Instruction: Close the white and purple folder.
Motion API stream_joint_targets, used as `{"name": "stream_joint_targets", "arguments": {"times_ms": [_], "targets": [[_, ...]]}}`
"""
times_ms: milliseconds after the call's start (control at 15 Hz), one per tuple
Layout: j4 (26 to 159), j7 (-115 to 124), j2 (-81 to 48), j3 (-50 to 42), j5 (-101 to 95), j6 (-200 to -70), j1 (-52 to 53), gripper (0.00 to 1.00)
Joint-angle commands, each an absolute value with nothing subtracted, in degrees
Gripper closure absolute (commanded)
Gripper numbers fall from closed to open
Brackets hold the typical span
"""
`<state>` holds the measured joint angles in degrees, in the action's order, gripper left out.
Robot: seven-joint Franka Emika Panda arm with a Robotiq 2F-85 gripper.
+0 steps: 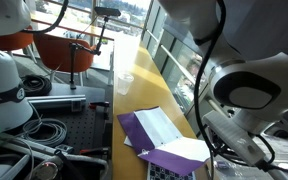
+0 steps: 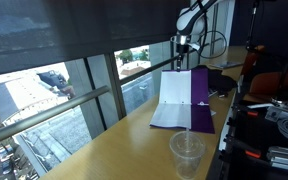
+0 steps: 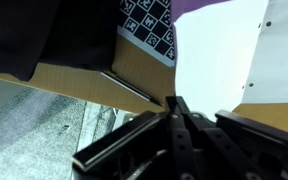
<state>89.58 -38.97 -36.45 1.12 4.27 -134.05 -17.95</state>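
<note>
The folder point(image 2: 197, 92) lies on the wooden table, half open. One half stands raised and the other half lies flat. Its cover is purple and its inner sheet point(image 3: 222, 55) is white. It also shows in an exterior view point(image 1: 162, 132) as a white flap over purple. My gripper point(image 3: 173, 104) is shut, with its fingertips together at the edge of the white sheet; I cannot tell if they touch it. In an exterior view the gripper point(image 2: 184, 45) hangs just behind the raised half's top edge. The arm point(image 1: 246, 95) hides it in the other.
A clear plastic cup point(image 2: 187, 152) stands on the table point(image 2: 134, 140) and also shows in an exterior view point(image 1: 127, 80). A checkered marker board point(image 3: 149, 25) lies beside the folder. A window rail runs along one table edge. Cables and equipment sit on the other side.
</note>
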Motion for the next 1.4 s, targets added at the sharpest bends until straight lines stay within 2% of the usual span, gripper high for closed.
{"name": "stream_joint_targets", "arguments": {"times_ms": [0, 1267, 1333], "targets": [[92.17, -38.41, -29.77, -1.29, -0.15, -135.24, -16.51, 1.00], [109.05, -32.38, -21.37, -0.88, -7.35, -141.10, -9.11, 1.00], [110.48, -31.50, -21.02, -0.58, -6.96, -141.83, -8.49, 0.81]]}}
